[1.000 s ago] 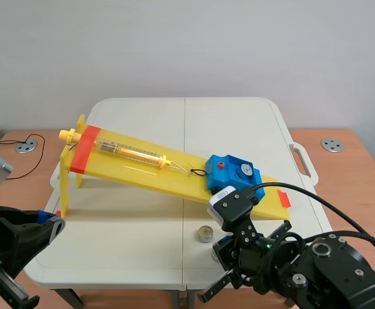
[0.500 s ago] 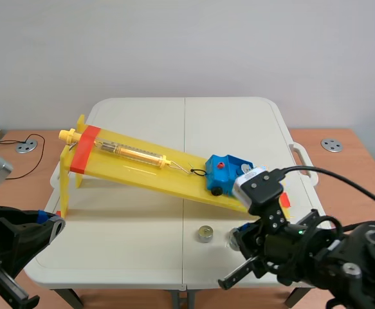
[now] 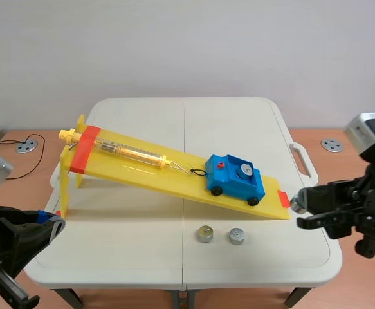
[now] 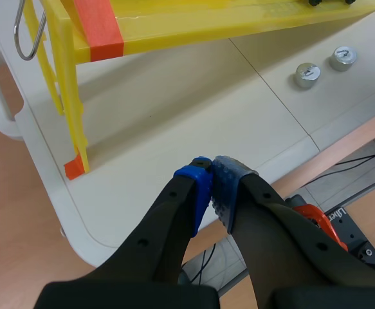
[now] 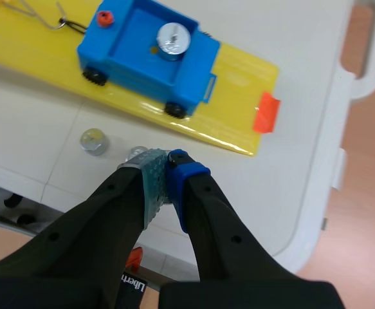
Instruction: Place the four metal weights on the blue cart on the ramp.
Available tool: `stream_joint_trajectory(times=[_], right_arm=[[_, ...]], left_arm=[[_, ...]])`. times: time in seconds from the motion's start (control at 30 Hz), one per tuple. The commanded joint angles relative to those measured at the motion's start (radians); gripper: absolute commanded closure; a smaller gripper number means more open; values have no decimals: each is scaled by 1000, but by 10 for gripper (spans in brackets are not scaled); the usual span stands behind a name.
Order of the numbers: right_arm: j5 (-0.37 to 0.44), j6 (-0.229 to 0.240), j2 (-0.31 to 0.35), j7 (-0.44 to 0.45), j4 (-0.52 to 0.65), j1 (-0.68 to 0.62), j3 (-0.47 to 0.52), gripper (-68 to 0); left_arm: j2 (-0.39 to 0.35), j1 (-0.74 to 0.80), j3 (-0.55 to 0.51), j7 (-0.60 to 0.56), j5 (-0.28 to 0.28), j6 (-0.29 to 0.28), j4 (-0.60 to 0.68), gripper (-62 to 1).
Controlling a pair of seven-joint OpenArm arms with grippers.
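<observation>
The blue cart [image 3: 235, 181] sits low on the yellow ramp [image 3: 142, 172], apparently kept from rolling by the hooked spring scale [image 3: 132, 153]. One weight [image 3: 244, 170] lies in it, while a second weight [image 3: 204, 234] and a third weight [image 3: 237, 236] wait on the white tabletop [image 3: 142, 251] just below the ramp. I see no fourth. The left gripper [image 4: 211, 174] hangs off the near edge and the right gripper by the ramp's low end, jaws clenched with nothing visible between them. Brown wooden surfaces [image 3: 361, 145] flank the tabletop, with a plain wall [image 3: 187, 45] behind.

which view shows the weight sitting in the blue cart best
The right wrist view: it looks down into the blue cart, showing the metal weight whole from above. The scene view shows it small, at a slant. The left wrist view catches only the cart's wheels.
</observation>
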Motion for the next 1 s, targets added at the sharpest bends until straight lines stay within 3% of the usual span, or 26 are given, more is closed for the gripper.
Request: stream_joint_trajectory(times=[0.0,0.13,0.27,0.53,0.97], right_arm=[[104,31,24,77,108,42,57,-6],[155,34,21,82,111,48,133,-6],[180,39,7,103,109,74,133,-6],[148,38,-74,103,48,216,80,-6],[91,38,-171,129,-173,414,-13,-6]], left_arm=[[8,-8,-18,-96,-77,-18,73,-38],[8,-8,-18,-96,-77,-18,73,-38],[8,-8,-18,-96,-77,-18,73,-38],[8,-8,-18,-96,-77,-18,73,-38],[8,-8,-18,-96,-77,-18,73,-38]])
